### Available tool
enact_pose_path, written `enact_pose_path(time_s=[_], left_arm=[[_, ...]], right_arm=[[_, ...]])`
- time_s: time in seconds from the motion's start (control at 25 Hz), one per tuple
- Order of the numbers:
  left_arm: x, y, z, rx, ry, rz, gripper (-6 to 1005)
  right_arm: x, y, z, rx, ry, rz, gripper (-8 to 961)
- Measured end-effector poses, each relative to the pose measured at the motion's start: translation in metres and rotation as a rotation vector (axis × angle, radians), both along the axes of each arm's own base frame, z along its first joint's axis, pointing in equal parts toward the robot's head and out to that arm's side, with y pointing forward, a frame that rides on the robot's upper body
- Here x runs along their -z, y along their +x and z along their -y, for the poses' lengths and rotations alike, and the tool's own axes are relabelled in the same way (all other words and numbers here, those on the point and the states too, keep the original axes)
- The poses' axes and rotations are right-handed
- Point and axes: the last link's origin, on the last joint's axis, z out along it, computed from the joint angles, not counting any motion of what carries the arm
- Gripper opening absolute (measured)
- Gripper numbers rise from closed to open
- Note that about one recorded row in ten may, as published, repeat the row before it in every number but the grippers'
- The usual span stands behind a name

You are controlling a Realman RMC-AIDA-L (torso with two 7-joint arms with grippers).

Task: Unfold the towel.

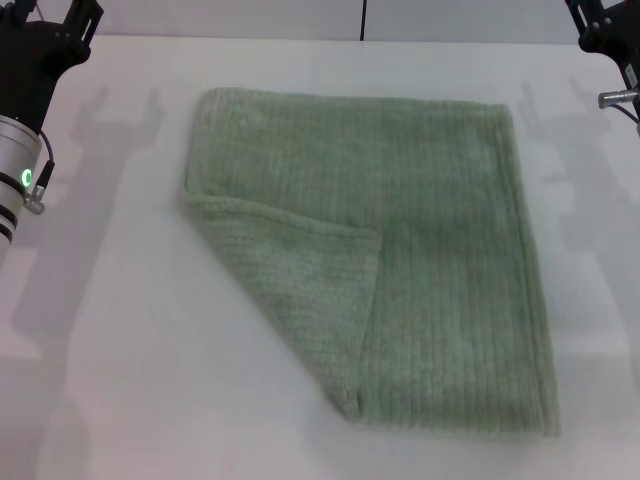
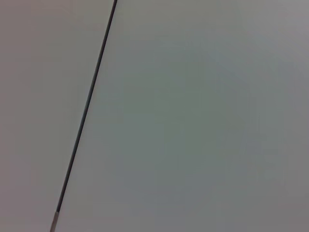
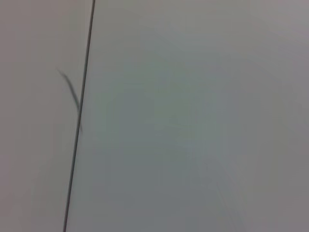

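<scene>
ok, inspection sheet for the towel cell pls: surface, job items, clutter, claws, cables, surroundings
Surface: white table, flat, with soft arm shadows on both sides.
Job's things: towel, pale green, lies flat at the centre; its near-left corner flap is folded over onto the cloth, so it is not fully unfolded.
Clutter: nothing seen.
Claws: left claw at the far left corner, right claw at the far right corner; both are clear of the towel and cut off by the picture edge.
Cables: thin dark wire by the right arm.
Surroundings: pale wall behind the table; wrist views show only a blank light panel with a dark seam.
</scene>
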Motion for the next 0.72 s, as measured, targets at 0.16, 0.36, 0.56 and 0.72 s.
enact_pose_path(time_s=[0.16, 0.36, 0.56, 0.72], left_arm=[[0.0001, -0.0002, -0.0001, -0.001, -0.001, -0.001, 739], [-0.0004, -0.0009, 0.0004, -0.004, 0.002, 0.001, 740], [-0.0012, -0.0001, -0.0004, -0.001, 0.006, -0.001, 740], [-0.0020, 0.0005, -0.0012, 0.001, 0.009, -0.002, 740]], right_arm=[[-0.0006, -0.0008, -0.0001, -0.004, 0.004, -0.002, 632], [-0.0008, -0.0005, 0.0001, -0.003, 0.005, -0.002, 608], [-0.0023, -0.0004, -0.0006, 0.000, 0.013, -0.009, 583], [-0.0018, -0.0021, -0.0026, -0.001, 0.009, -0.008, 564]])
